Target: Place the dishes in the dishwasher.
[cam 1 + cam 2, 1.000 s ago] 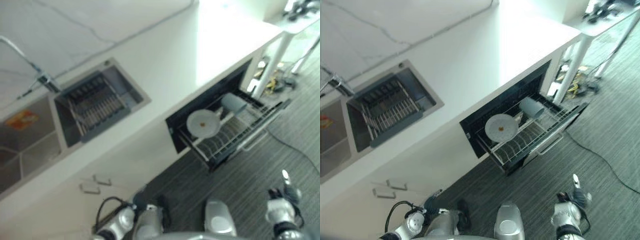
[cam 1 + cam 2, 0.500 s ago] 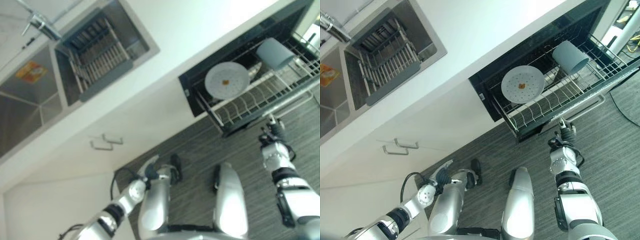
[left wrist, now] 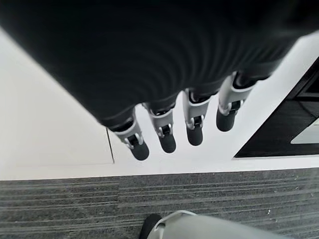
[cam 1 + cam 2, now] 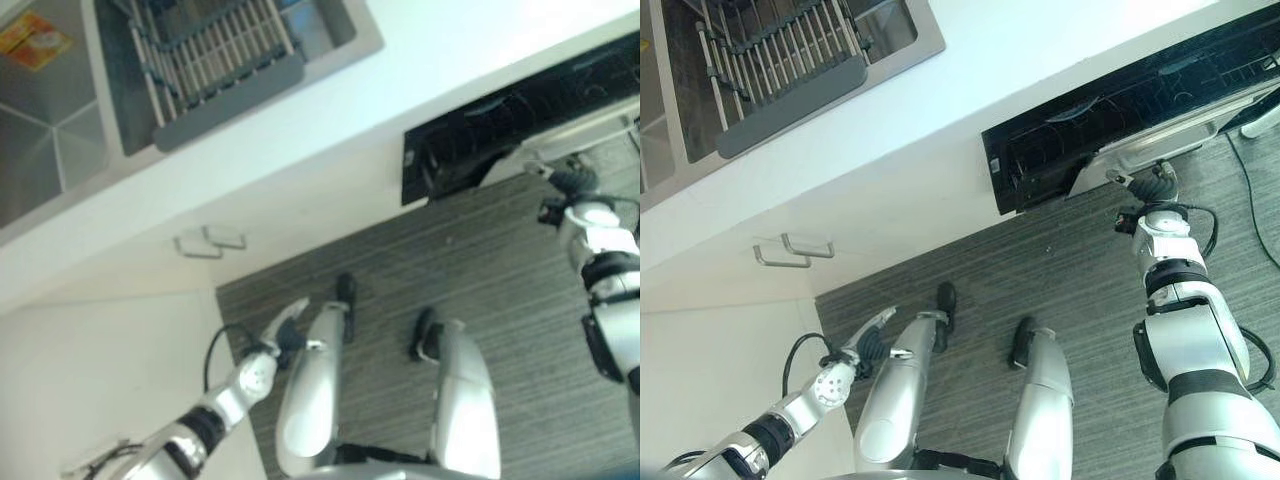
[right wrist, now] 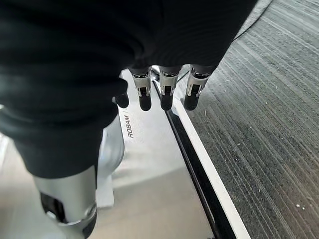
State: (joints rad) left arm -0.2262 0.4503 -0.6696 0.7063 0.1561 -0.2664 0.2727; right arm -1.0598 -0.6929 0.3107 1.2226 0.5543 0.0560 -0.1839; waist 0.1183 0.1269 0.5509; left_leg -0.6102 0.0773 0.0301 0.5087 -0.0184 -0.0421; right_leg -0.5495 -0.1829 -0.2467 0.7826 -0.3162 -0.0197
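The dishwasher [image 4: 1120,110] is a dark slot under the white counter. Its silver drawer front [image 4: 1145,158] stands only slightly out and tilted, and whatever is inside is hidden. My right hand [image 4: 1157,188] reaches up to that front. In the right wrist view its straight fingers [image 5: 167,95] rest on the silver panel [image 5: 149,169], holding nothing. My left hand [image 4: 868,330] hangs low beside the white cabinet, and in the left wrist view its fingers [image 3: 167,142] are straight and hold nothing.
A steel sink with a grey dish rack [image 4: 780,55] is set in the white counter [image 4: 1040,40] at the upper left. Two small cabinet handles [image 4: 792,250] stick out below it. Grey striped carpet [image 4: 1070,270] covers the floor in front.
The view has tilted downward. The drawer, pulled out earlier with a plate and a cup showing in its rack, has slid almost fully in. My right hand moved to its front panel.
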